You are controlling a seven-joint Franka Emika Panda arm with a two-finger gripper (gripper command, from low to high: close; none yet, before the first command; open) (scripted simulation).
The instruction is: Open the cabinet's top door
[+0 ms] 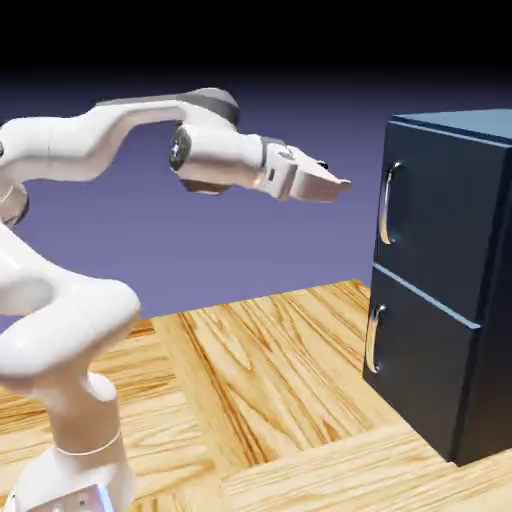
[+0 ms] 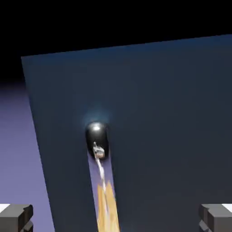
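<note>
Gripper (image 2: pixel 116 218) open, top dr (image 1: pixel 440 215) navy, shut, w/ curved silver hdl (image 1: pixel 384 208)

The cabinet (image 1: pixel 445 230) stands on a floor (image 1: pixel 260 380) of light, yellowish wood with darker grain.

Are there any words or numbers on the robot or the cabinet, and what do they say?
No words or numbers that I can read.
Cabinet: none show.
Robot arm: small marks on its base, too tiny and blurred to read.
</note>
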